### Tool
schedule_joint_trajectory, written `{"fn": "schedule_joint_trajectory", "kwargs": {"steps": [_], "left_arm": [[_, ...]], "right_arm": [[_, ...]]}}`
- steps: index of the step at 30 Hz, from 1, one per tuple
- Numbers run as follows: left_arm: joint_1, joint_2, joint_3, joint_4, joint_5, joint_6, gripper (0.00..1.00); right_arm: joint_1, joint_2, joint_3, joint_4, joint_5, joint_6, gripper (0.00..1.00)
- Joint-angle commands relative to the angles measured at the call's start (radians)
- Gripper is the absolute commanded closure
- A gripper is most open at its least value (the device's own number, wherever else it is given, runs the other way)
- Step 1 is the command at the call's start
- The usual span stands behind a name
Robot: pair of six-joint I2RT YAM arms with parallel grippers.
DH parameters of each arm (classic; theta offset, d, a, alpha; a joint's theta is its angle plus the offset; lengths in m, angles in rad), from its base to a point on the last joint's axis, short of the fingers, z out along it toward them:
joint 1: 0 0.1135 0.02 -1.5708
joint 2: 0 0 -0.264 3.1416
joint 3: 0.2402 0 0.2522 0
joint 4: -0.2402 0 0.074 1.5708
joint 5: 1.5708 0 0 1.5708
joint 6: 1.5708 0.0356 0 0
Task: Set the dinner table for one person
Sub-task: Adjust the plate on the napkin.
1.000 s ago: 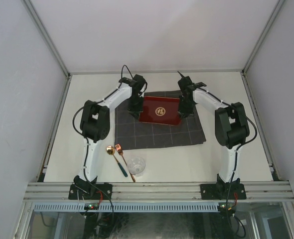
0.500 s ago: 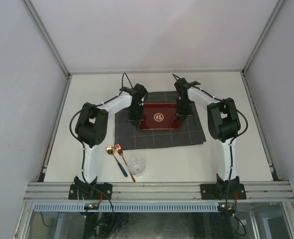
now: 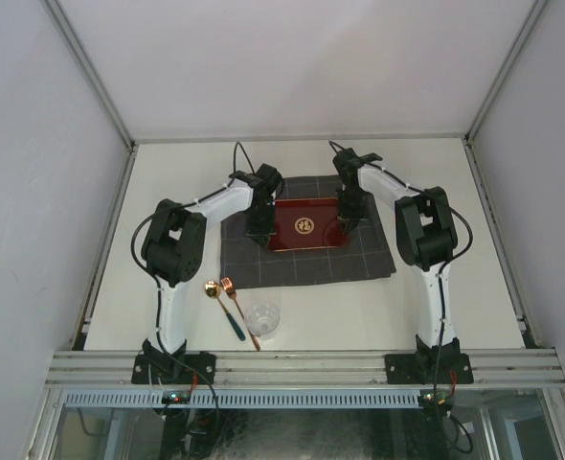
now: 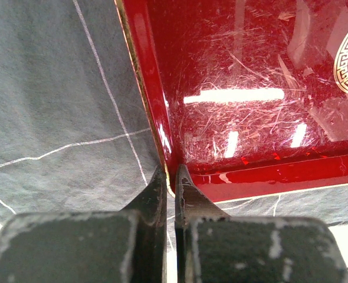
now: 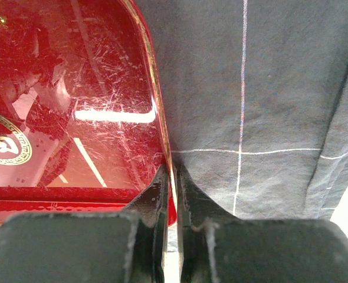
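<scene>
Tray [image 3: 306,226] sits lower & flatter vs a sec ago, when it was held up and looked bigger in the top view. The R arm's elbow has swung inward w/ it.

L gripper [image 4: 169,177] is clamped on the tray's left rim, close to the near-left corner, fingers closed w/ only the rim btw them. R gripper [image 5: 171,177] does the same on the right rim, by the near-right corner. So both hold the tray, one per side.

Table [image 3: 378,307] is the big off-white top under everything, running from the arm bases to the far wall and showing all round the cloth [image 3: 302,266]. Cloth lies approx. mid-table, a bit toward the far side, w/ the tray over its far half. Can't tell for sure if the tray base touches the cloth or hangs just above it; wrist views show it very close.

Progress, my read: halfway at best.
- Done: cloth laid, tray brought onto or just over it.
- Left: let go of the tray, then deal w/ spoon [image 3: 212,288], fork [image 3: 229,285] & glass [image 3: 262,319].

Those 3 are bunched on the table near the L arm's base, off the cloth, glass just beside the fork handle. None is at the place setting yet, so they prob. need moving up next to the tray.
</scene>
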Motion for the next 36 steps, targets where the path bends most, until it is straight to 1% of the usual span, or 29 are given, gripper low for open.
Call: {"fn": "schedule_joint_trajectory", "kwargs": {"steps": [1, 10, 17, 23, 36], "left_arm": [[-0.055, -0.039, -0.013, -0.050, 0.046, 0.055, 1.00], [-0.058, -0.058, -0.041, -0.045, 0.007, 0.045, 1.00], [-0.058, -0.060, -0.044, -0.042, 0.016, 0.050, 1.00], [-0.057, -0.077, -0.066, -0.033, -0.009, 0.041, 1.00], [-0.057, -0.099, -0.050, -0.037, -0.025, 0.031, 1.00]], "right_arm": [[0.018, 0.000, 0.058, 0.101, 0.004, 0.034, 1.00], [0.033, 0.012, 0.074, 0.096, 0.002, 0.036, 1.00], [0.052, 0.036, 0.109, 0.078, 0.003, 0.037, 1.00], [0.068, 0.050, 0.131, 0.069, 0.008, 0.039, 1.00], [0.089, 0.054, 0.177, 0.047, 0.020, 0.040, 1.00]]}}
